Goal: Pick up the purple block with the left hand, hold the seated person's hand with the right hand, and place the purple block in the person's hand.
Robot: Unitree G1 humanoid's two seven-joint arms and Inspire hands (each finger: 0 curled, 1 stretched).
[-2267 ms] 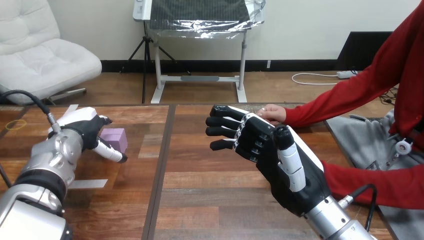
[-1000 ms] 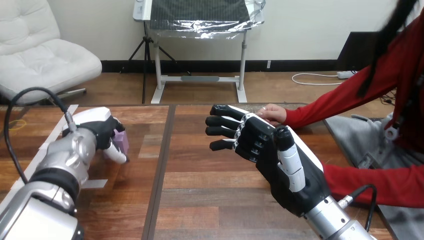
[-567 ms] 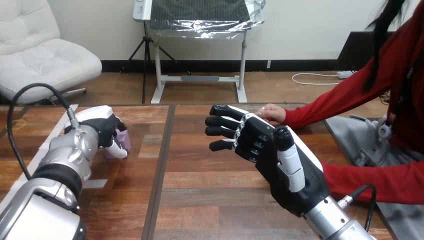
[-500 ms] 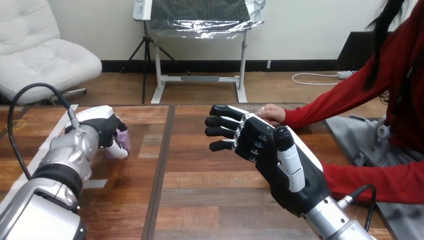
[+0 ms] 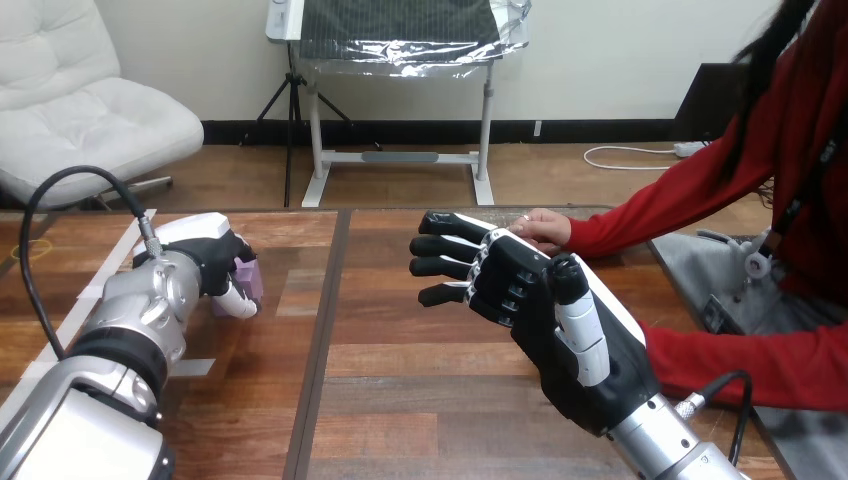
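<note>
Wooden planks of the table (image 5: 400, 370) carry the purple cube-shaped block (image 5: 248, 279) at the head view's left. Our left hand (image 5: 205, 262), beside it moments ago, now curls its fingers round it. Our right hand (image 5: 520, 290) hovers, fingers spread, just beside the person's hand (image 5: 543, 226). We judge lifting comes next.

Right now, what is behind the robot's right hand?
The person's hand, resting on the wooden table just beyond the right hand. Its near part is covered by the robot hand, so contact between them cannot be judged.
</note>
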